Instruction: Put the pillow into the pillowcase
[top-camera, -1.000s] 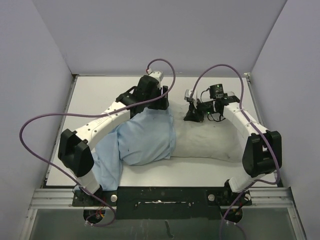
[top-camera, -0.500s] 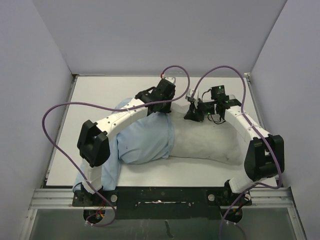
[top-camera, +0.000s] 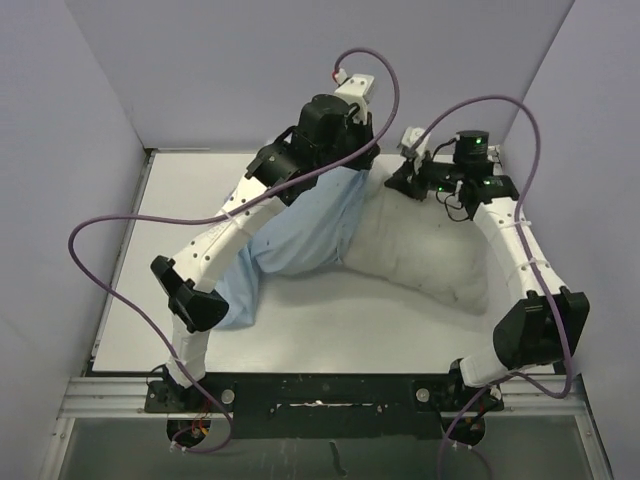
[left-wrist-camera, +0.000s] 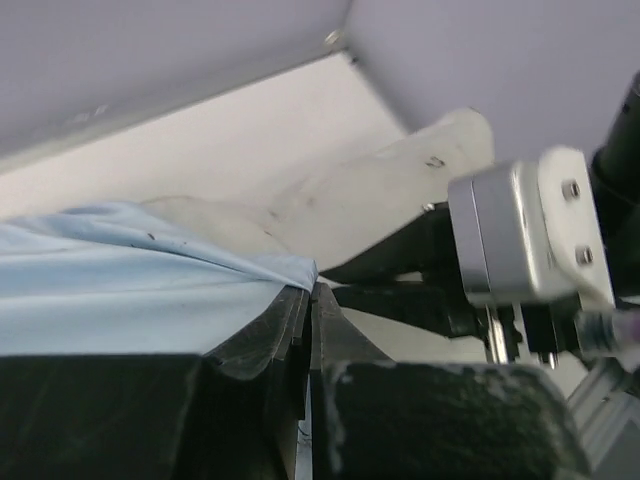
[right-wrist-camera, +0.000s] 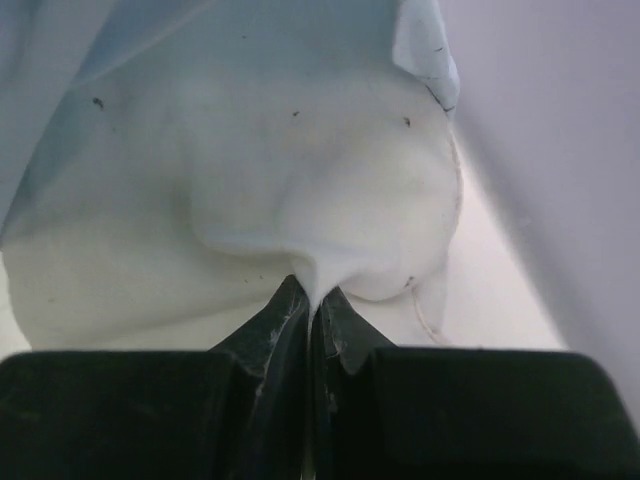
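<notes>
The off-white pillow (top-camera: 425, 255) lies across the right of the table, its left half inside the light-blue pillowcase (top-camera: 300, 225). Both far edges are lifted off the table. My left gripper (top-camera: 356, 168) is shut on the pillowcase's upper edge; in the left wrist view its jaws (left-wrist-camera: 310, 292) pinch the blue cloth (left-wrist-camera: 120, 300), with the pillow (left-wrist-camera: 330, 200) behind. My right gripper (top-camera: 405, 182), close beside the left one, is shut on a pinch of the pillow's far edge; the right wrist view shows white fabric (right-wrist-camera: 250, 180) drawn between its fingertips (right-wrist-camera: 313, 298).
Grey-violet walls (top-camera: 300, 70) close in the white table (top-camera: 190, 200) at the back and both sides; both grippers are high near the back wall. Purple cables (top-camera: 110, 235) loop from each arm. A metal rail (top-camera: 320, 390) runs along the near edge.
The left gripper closed on the pillowcase edge. Both arms then rose and moved toward the back wall, lifting the far edges of pillowcase and pillow.
</notes>
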